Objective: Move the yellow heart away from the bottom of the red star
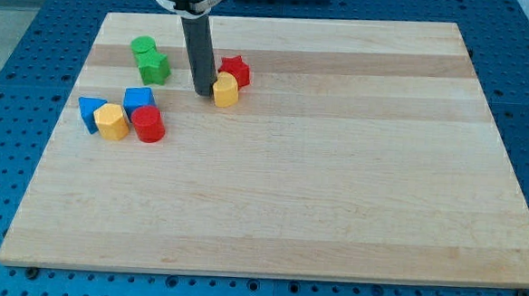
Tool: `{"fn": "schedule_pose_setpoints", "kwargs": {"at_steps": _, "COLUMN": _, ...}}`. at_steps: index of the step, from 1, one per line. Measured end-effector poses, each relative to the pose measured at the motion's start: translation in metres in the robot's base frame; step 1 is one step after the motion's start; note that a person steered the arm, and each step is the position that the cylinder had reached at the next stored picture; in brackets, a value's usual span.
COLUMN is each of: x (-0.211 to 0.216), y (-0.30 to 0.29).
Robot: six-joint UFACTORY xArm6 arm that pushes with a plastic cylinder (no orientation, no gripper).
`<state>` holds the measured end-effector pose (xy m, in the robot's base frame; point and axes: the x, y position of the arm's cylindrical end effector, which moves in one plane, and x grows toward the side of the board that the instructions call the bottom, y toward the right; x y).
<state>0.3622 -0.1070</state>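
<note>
The small yellow heart block sits touching the red star block's near-left edge — its pointing direction unclear. My tip — an upright dark rod with no claw to open or close — touches the heart's left side.

The arm's upper part is cut off by the top edge of the frame, above the rod. The rod hides the left edge of the yellow heart, which itself covers the lower left of the red star. In the left cluster, the red block overlaps the lower part of a blue block, whose shape stays unclear.
</note>
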Motion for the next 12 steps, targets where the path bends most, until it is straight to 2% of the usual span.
{"fn": "schedule_pose_setpoints", "kwargs": {"at_steps": 1, "x": 0.034, "y": 0.018}}
{"fn": "schedule_pose_setpoints", "kwargs": {"at_steps": 2, "x": 0.078, "y": 0.068}}
{"fn": "schedule_pose_setpoints", "kwargs": {"at_steps": 3, "x": 0.093, "y": 0.096}}
{"fn": "schedule_pose_setpoints", "kwargs": {"at_steps": 4, "x": 0.094, "y": 0.089}}
{"fn": "schedule_pose_setpoints", "kwargs": {"at_steps": 6, "x": 0.087, "y": 0.004}}
{"fn": "schedule_pose_setpoints", "kwargs": {"at_steps": 8, "x": 0.015, "y": -0.003}}
{"fn": "schedule_pose_setpoints", "kwargs": {"at_steps": 9, "x": 0.019, "y": -0.003}}
{"fn": "schedule_pose_setpoints", "kwargs": {"at_steps": 10, "x": 0.038, "y": 0.023}}
{"fn": "schedule_pose_setpoints", "kwargs": {"at_steps": 11, "x": 0.064, "y": 0.081}}
{"fn": "schedule_pose_setpoints", "kwargs": {"at_steps": 12, "x": 0.069, "y": 0.152}}
